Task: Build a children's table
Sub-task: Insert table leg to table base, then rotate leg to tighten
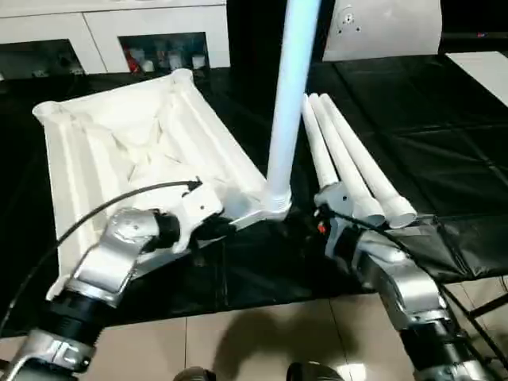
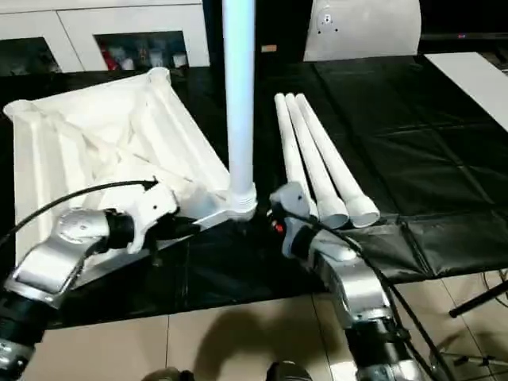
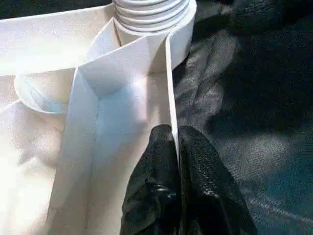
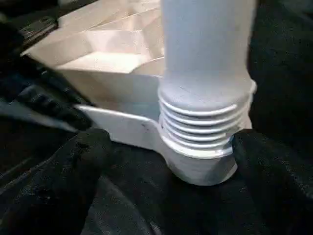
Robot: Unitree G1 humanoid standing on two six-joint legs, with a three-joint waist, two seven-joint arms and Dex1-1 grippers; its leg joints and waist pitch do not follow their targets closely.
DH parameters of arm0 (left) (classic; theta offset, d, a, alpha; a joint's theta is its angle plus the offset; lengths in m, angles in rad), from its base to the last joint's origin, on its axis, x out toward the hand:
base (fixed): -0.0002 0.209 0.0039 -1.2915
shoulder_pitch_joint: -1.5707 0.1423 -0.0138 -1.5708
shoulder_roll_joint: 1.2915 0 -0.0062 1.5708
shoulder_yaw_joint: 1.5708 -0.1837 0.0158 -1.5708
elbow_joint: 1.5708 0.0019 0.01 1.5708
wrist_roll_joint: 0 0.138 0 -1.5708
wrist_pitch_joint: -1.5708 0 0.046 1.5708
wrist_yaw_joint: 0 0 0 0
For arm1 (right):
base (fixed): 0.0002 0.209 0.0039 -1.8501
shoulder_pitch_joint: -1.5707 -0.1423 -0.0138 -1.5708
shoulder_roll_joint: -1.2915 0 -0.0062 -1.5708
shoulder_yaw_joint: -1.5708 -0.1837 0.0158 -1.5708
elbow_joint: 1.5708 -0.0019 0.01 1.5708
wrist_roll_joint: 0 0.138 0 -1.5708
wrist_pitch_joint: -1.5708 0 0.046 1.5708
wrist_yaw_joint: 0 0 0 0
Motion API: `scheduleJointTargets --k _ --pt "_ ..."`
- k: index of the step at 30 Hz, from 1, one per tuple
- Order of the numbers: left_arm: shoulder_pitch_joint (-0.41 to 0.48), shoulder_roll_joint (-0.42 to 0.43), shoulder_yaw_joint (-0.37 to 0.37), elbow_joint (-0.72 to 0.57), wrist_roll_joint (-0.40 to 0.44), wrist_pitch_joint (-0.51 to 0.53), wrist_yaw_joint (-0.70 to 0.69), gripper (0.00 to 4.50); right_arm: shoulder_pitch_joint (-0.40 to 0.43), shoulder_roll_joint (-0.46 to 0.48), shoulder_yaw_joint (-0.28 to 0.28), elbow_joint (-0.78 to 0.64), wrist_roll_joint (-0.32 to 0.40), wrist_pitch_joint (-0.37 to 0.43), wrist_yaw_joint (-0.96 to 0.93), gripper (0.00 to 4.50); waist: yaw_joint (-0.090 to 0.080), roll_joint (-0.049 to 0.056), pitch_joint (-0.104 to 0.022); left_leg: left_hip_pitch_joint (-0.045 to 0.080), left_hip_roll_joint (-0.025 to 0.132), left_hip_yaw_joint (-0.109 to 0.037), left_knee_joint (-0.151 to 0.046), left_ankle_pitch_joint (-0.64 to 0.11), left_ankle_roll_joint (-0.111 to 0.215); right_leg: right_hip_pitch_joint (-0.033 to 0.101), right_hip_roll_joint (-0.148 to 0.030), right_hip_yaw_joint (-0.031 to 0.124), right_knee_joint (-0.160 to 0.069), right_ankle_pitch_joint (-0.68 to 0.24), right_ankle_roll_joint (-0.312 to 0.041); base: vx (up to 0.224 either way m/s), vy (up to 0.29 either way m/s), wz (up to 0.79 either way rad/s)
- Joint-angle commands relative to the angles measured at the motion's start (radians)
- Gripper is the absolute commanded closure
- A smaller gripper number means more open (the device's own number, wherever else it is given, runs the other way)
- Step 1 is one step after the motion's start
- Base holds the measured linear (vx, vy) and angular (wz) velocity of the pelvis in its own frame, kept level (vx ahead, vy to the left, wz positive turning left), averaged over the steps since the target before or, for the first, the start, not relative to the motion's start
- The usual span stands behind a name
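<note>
a black sheet (image 1: 413, 143) covers a worktable, pale tiles (image 1: 262, 333) nearest, a white glass-doored cabinet (image 1: 151, 36) behind. the upturned table top (image 1: 127, 151) lies on the sheet, one leg (image 1: 290, 103) upright in its corner socket, three legs (image 1: 349, 167) beside. left pincer (image 3: 174, 147) pinches the top's rim; right pincer (image 4: 166, 161) gapes around the socket.

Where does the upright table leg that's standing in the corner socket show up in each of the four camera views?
Left eye: upright leg, centre, top edge down to the table top's near corner.
Right eye: the leg, left of centre.
Left wrist: its threaded end, beyond the left gripper pinching the rim.
Right wrist: centre, between open black fingers.
Shared landmark: the corner socket.
</note>
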Motion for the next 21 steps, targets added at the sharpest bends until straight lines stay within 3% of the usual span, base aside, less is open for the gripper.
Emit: scheduleJointTargets --k 1,4,6,7,11,12,14,21 --pt "-0.019 0.016 -0.030 -0.002 -0.003 -0.042 -0.062 4.50 -0.005 -0.016 0.018 -0.060 0.003 0.019 0.038 0.09 0.001 0.011 -0.081 0.000 0.048 -0.013 -0.062 -0.030 0.078 0.061 -0.074 0.056 -0.048 -0.036 -0.242 0.000 0.000 0.00" --pt "-0.033 0.046 -0.047 0.029 -0.025 -0.093 -0.157 4.50 -0.033 -0.078 0.016 -0.094 0.000 0.034 0.083 0.09 0.006 0.010 -0.085 0.002 0.047 -0.012 -0.056 -0.001 0.094 0.064 -0.073 0.056 -0.039 0.033 -0.262 0.000 0.000 0.00" --pt "-0.038 0.056 -0.054 0.036 -0.030 -0.106 -0.188 4.50 -0.045 -0.095 0.016 -0.092 -0.001 0.034 0.100 0.09 0.007 0.004 -0.085 0.001 0.047 -0.011 -0.056 0.000 0.096 0.064 -0.072 0.056 -0.039 0.035 -0.265 0.000 0.000 0.00" --pt "-0.040 0.060 -0.058 0.038 -0.032 -0.112 -0.205 4.50 -0.050 -0.107 0.018 -0.092 -0.001 0.031 0.115 0.09 0.010 0.007 -0.085 0.002 0.048 -0.011 -0.055 0.001 0.098 0.063 -0.073 0.056 -0.037 0.032 -0.269 0.000 0.000 0.00" --pt "-0.057 0.074 -0.075 0.059 -0.038 -0.144 -0.265 4.50 -0.069 -0.151 0.026 -0.087 0.009 0.033 0.172 0.09 0.026 0.004 -0.087 0.006 0.050 -0.008 -0.052 0.010 0.100 0.061 -0.074 0.057 -0.035 0.025 -0.270 0.000 0.000 0.00" --pt "-0.064 0.081 -0.090 0.068 -0.040 -0.163 -0.304 4.50 -0.080 -0.168 0.037 -0.071 0.007 0.024 0.203 0.09 0.027 -0.002 -0.085 0.004 0.050 -0.007 -0.052 0.006 0.099 0.062 -0.074 0.057 -0.035 0.021 -0.270 0.000 0.000 0.00" --pt "-0.066 0.083 -0.097 0.072 -0.041 -0.173 -0.321 4.50 -0.085 -0.175 0.046 -0.063 0.008 0.021 0.223 0.09 0.029 0.001 -0.085 0.003 0.050 -0.009 -0.053 -0.006 0.094 0.063 -0.076 0.056 -0.035 -0.005 -0.267 0.000 0.000 0.00" --pt "-0.087 0.077 -0.133 0.096 -0.029 -0.217 -0.379 4.50 -0.114 -0.183 0.107 0.007 0.015 -0.023 0.363 0.25 0.030 -0.003 -0.080 0.001 0.050 -0.008 -0.052 -0.079 0.063 0.062 -0.078 0.058 -0.046 -0.125 -0.247 0.000 0.000 0.00"
